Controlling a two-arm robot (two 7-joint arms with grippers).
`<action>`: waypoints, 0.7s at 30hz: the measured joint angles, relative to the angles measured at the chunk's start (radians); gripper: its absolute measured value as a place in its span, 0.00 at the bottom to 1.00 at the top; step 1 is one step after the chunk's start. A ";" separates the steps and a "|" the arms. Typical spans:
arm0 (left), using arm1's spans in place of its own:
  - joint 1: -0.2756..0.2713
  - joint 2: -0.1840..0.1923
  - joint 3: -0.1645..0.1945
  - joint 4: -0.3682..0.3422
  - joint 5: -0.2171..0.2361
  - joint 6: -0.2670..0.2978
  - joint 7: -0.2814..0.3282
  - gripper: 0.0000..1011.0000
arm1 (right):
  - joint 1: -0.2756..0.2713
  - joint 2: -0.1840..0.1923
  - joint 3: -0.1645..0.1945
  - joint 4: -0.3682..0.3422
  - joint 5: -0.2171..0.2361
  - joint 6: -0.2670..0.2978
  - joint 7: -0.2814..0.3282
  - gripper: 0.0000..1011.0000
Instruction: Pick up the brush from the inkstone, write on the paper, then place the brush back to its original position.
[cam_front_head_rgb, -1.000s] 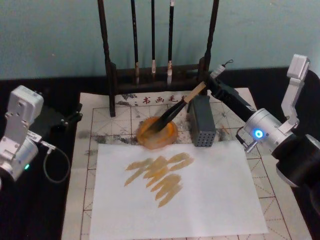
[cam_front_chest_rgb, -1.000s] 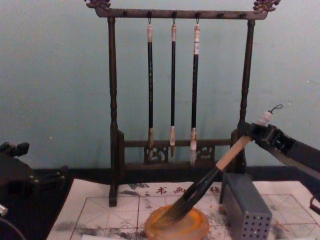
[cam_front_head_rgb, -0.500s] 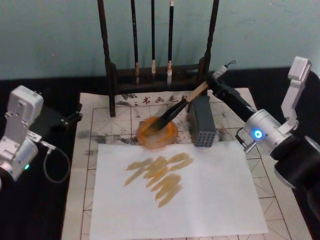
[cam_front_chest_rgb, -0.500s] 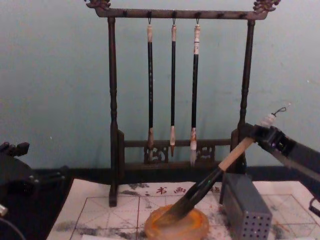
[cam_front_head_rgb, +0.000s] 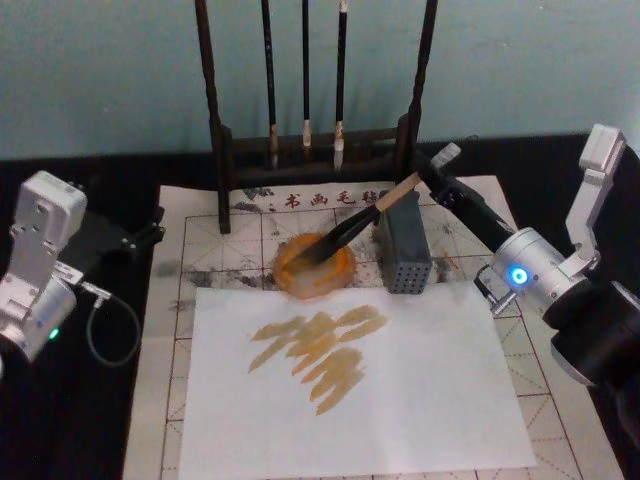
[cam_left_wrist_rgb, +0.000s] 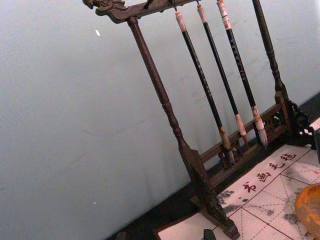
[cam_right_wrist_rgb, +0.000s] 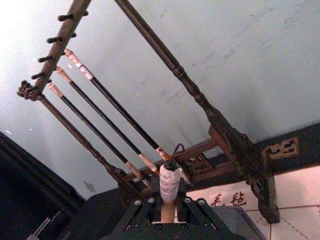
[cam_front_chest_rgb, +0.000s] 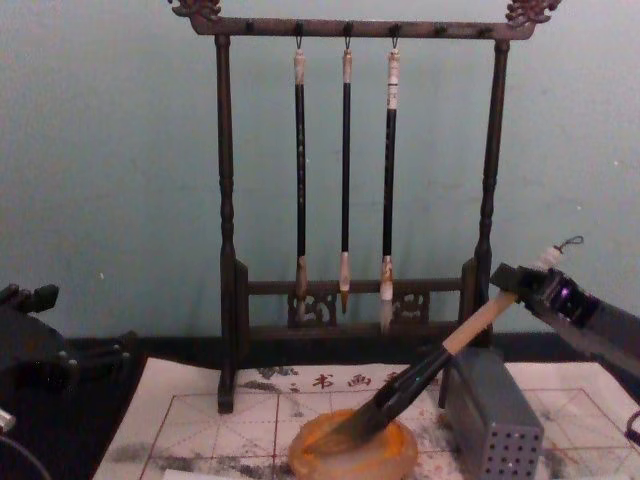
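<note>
Before a teal wall (cam_front_head_rgb: 520, 60), the right gripper (cam_front_head_rgb: 432, 172) is clamped on the brush (cam_front_head_rgb: 355, 222) near its wrapped end, with the bristles resting in the inkstone (cam_front_head_rgb: 340, 280). The handle slants up past the grey block (cam_front_head_rgb: 402, 245). Best to lower until the brush is supported, then let go gently so it cannot roll. The left gripper (cam_front_head_rgb: 140, 237) sits parked far left

A dark wooden brush rack (cam_front_head_rgb: 310, 140) stands just beyond the right gripper's fingers (cam_front_head_rgb: 440, 178), with three thin dark-handled brushes (cam_front_chest_rgb: 346, 170) hanging from its top bar. A grey perforated block (cam_front_head_rgb: 403, 250) sits just below those fingers. A teal wall (cam_front_head_rgb: 100, 70) rises behind the black bench (cam_front_head_rgb: 100, 425).
</note>
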 joint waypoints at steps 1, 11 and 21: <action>0.000 0.000 0.000 0.000 0.000 0.000 0.000 0.99 | -0.001 0.000 0.001 -0.001 0.001 0.001 -0.002 0.18; 0.000 0.000 0.000 0.000 0.000 0.000 0.000 0.99 | -0.023 0.004 0.013 -0.024 0.022 0.022 -0.030 0.18; 0.000 0.000 0.000 0.000 0.000 0.000 0.000 0.99 | -0.043 0.016 0.019 -0.053 0.048 0.049 -0.072 0.18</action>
